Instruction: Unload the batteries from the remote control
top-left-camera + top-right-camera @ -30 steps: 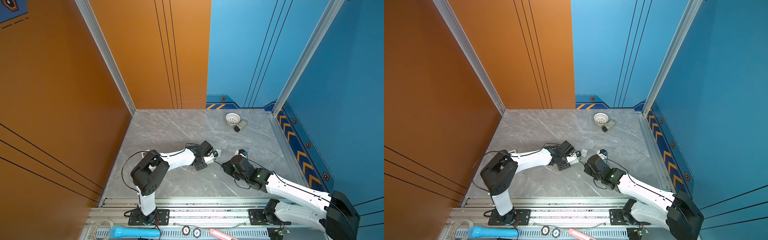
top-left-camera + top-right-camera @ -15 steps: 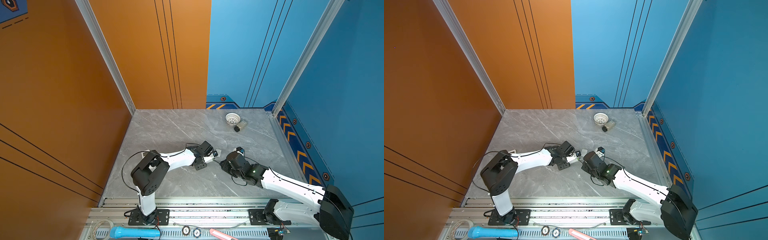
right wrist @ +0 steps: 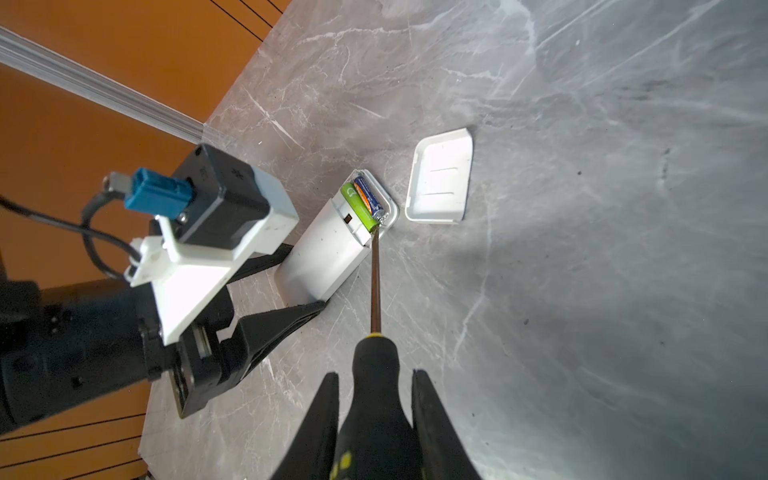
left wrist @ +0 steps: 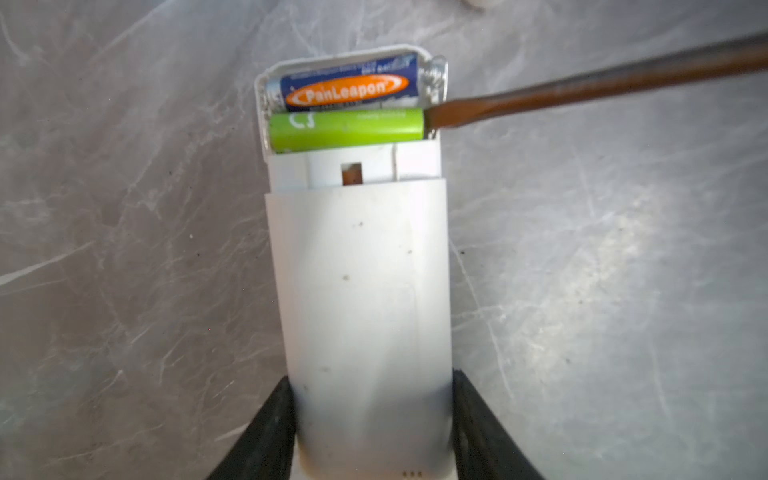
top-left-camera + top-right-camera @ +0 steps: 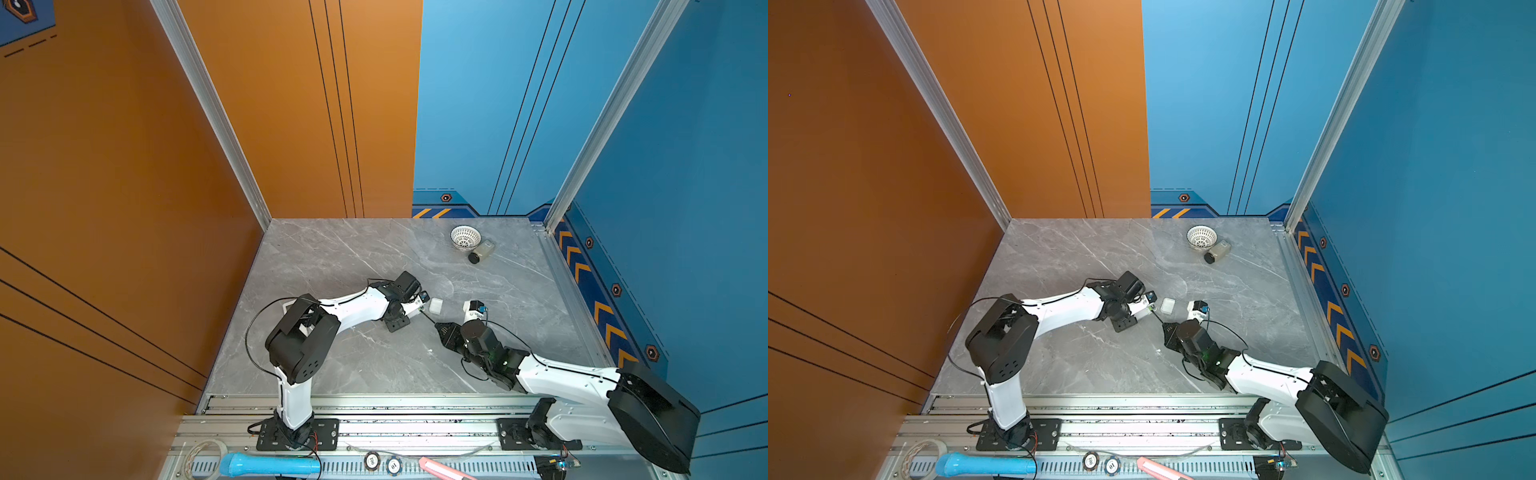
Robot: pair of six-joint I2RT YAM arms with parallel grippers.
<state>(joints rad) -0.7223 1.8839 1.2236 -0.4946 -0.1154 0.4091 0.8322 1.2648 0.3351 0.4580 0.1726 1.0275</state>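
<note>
My left gripper [image 4: 372,382] is shut on the near end of the white remote control [image 4: 361,291], which lies on the grey table with its battery bay uncovered. Two batteries lie side by side in the bay: a light green one [image 4: 347,129] and a bluish one with an orange label [image 4: 351,87]. My right gripper [image 3: 374,378] is shut on the black-and-yellow handle of a screwdriver [image 3: 375,282]. The screwdriver tip touches the end of the green battery [image 3: 359,203]. In both top views the two grippers [image 5: 415,309] [image 5: 446,330] face each other mid-table.
The remote's white cover [image 3: 440,180] lies loose on the table just beyond the remote, also seen in a top view [image 5: 435,305]. A white mesh bowl [image 5: 465,237] and a small jar on its side [image 5: 482,251] sit at the back right. Walls enclose the table.
My right arm has dipped and turned a little, keeping the screwdriver tip close to the battery bay. The left arm and the remote have shifted slightly toward the back left.
</note>
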